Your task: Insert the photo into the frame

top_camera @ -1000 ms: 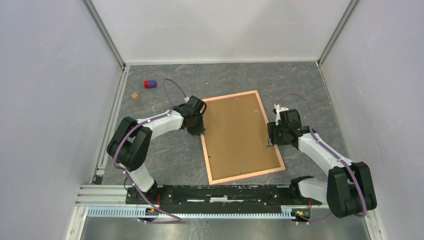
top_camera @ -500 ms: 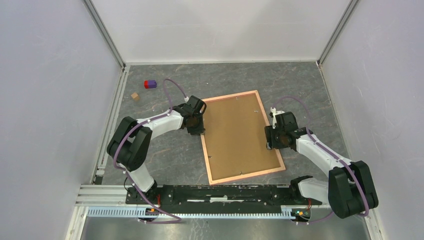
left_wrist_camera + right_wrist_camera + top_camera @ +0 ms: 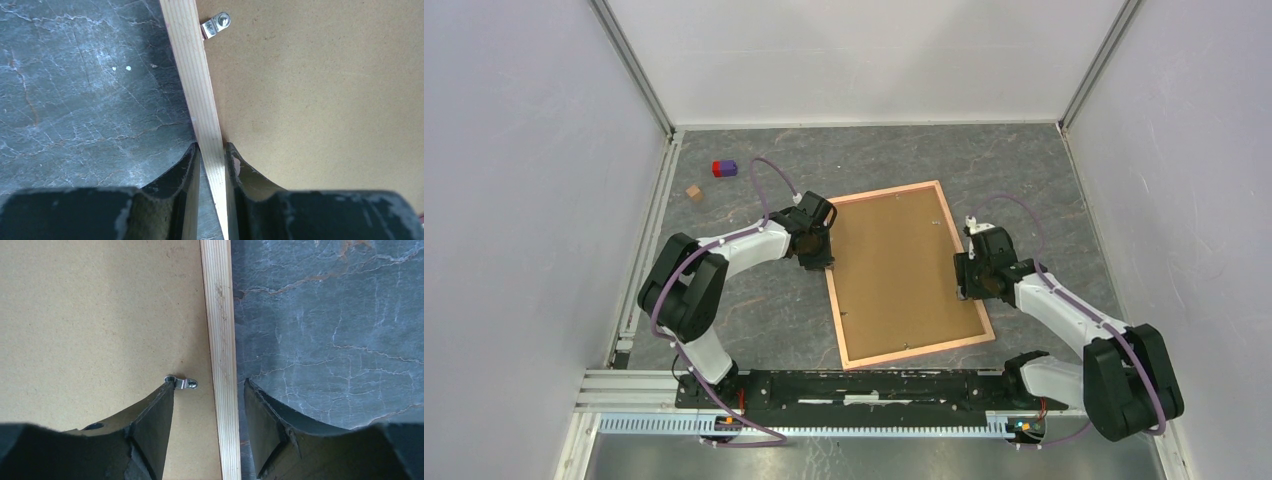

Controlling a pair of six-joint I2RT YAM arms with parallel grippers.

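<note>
Salmon-pink frame point(image 3: 920, 353) lies face down mid-table point(image 3: 1024, 170), brown backing board point(image 3: 904, 275) filling its opening. Photo not visible in any view; could be under the board or out of shot, cannot tell. Left pincer point(image 3: 822, 262) is on the frame's left rail, near its far end; wrist view shows both fingers nipped tight against the wood strip, so the left pincer point(image 3: 211, 147) is clamped on the frame, pinning it. Right pincer point(image 3: 967, 290) sits low over the frame's right rail, about midway along it, spread wide and gripping nothing. In the wrist view the right pincer point(image 3: 209, 382) straddles the rail, inner fingertip point(image 3: 162, 395) touching or just beside a small metal clip point(image 3: 182, 383) on the board next to the rail. Another clip point(image 3: 216, 24) shows by the left rail. Step in hand, by my read: working the retaining clips, left arm bracing. Whether locking or releasing the board, cannot say. Next move needs the fingertip to nudge the clip tab sideways without sliding the frame. Two small blocks point(image 3: 724, 168) lie well beyond the frame's far-left corner, not involved.
</note>
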